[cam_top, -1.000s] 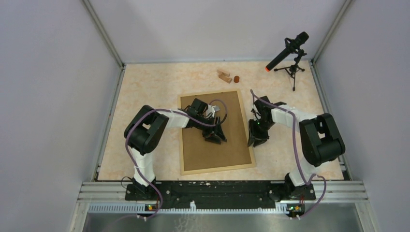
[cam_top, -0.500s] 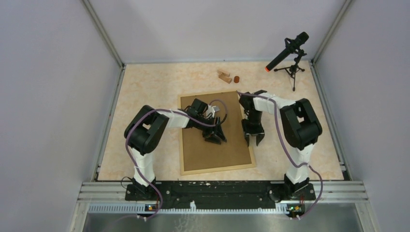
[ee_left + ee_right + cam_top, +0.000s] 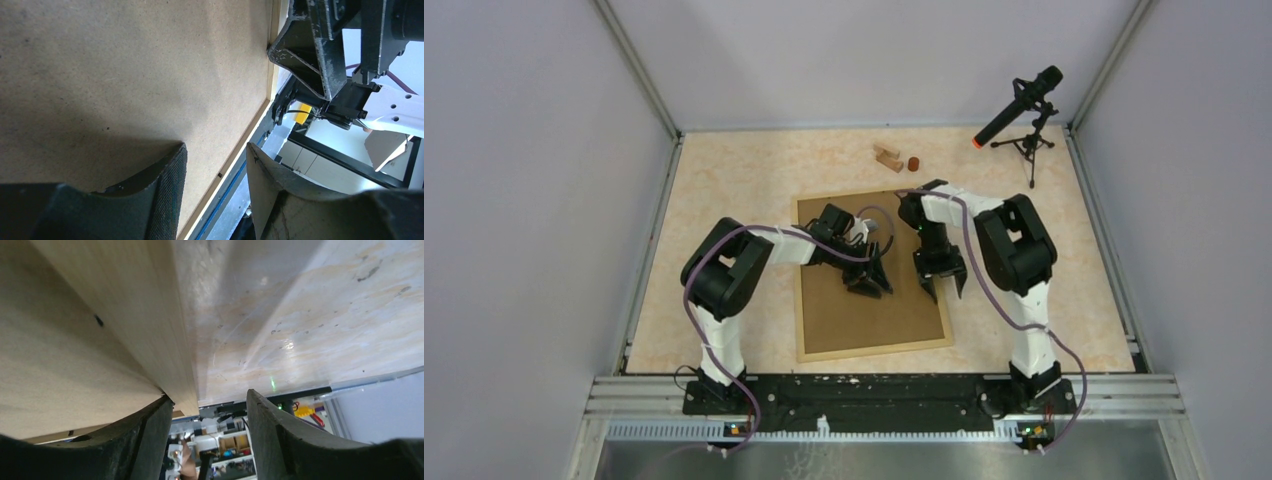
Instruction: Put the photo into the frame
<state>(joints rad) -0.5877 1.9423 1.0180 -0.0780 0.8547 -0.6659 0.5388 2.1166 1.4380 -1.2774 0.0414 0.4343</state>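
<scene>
Brown board (image 3: pixel 894 315) backs the flat frame (image 3: pixel 876 350); narrow pale rails.

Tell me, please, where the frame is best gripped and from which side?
Probably the thin right rail, coming from the right. The frame lies flat, back up, so its broad back gives nothing to pinch; only the rail edges do. The right gripper hangs open astride that rail, one finger over the frame, the other over the table.
</scene>
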